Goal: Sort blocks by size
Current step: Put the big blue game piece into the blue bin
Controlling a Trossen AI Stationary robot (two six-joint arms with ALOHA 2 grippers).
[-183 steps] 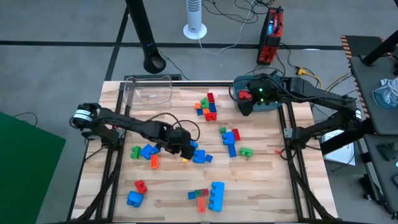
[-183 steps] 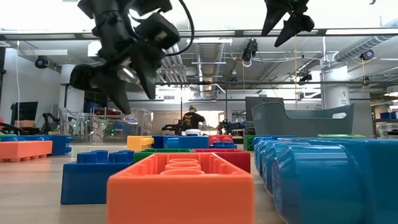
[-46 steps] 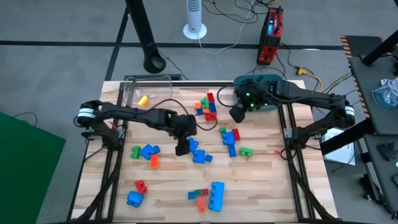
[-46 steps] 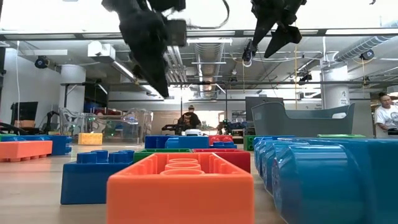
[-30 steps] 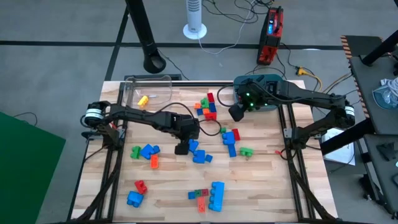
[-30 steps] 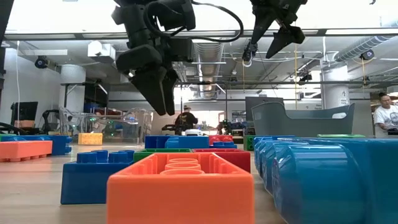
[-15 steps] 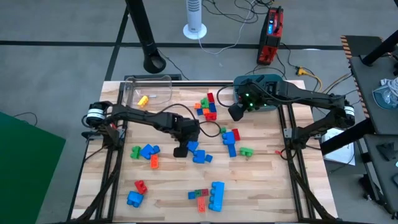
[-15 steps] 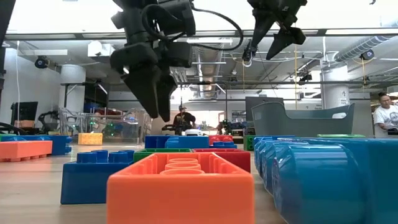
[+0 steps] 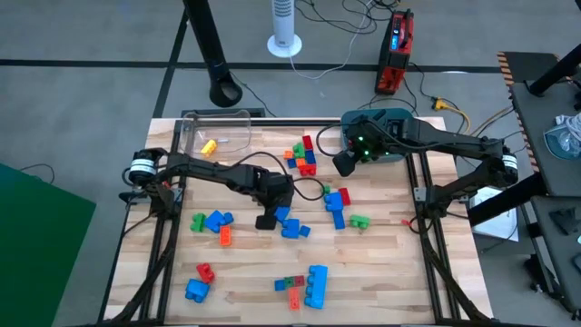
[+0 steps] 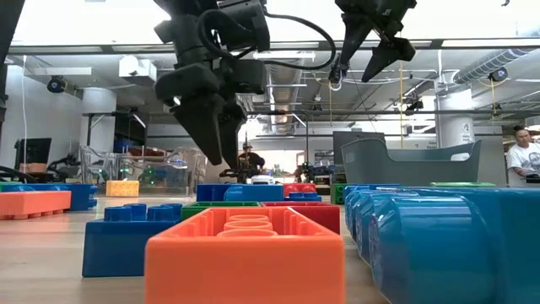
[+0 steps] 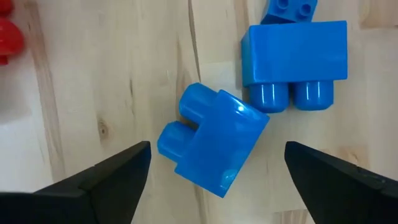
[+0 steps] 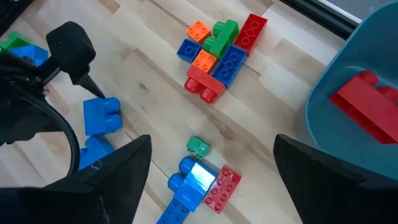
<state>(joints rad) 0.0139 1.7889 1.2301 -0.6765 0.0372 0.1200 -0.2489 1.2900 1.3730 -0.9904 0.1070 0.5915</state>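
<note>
Looking straight down on a pale wooden desk (image 9: 381, 263), the scene runs from the left arm across to the right one. Near the far left corner stands a clear plastic box (image 9: 216, 133) with one yellow block (image 9: 209, 145) inside it. Loose on the left part of the desk lie a green block (image 9: 197, 221), a pair of blue blocks (image 9: 216, 221) and an orange block (image 9: 225, 236), with a red block (image 9: 205, 271) and another blue block (image 9: 196, 290) nearer the front edge. The left end effector (image 9: 266, 221) hangs low near the middle of the desk, fingers spread wide and holding nothing; its wrist camera shows a small blue two-stud block (image 11: 211, 147) lying tilted between the fingers, touching neither, with a larger blue block (image 11: 293, 55) just beside it. Toward the far middle sits a tight cluster of red, orange, green and blue blocks (image 9: 302, 155). Right of centre lie a long blue block touching a red one (image 9: 337, 202) and a small green block (image 9: 359, 221); near the front edge a chunky blue block (image 9: 316, 285) lies beside small red and green pieces. The right end effector (image 9: 344, 164) hovers higher, just beside a teal tub (image 9: 396, 151) at the far right, fingers apart and empty. A red block (image 12: 364, 107) lies in that tub.
</note>
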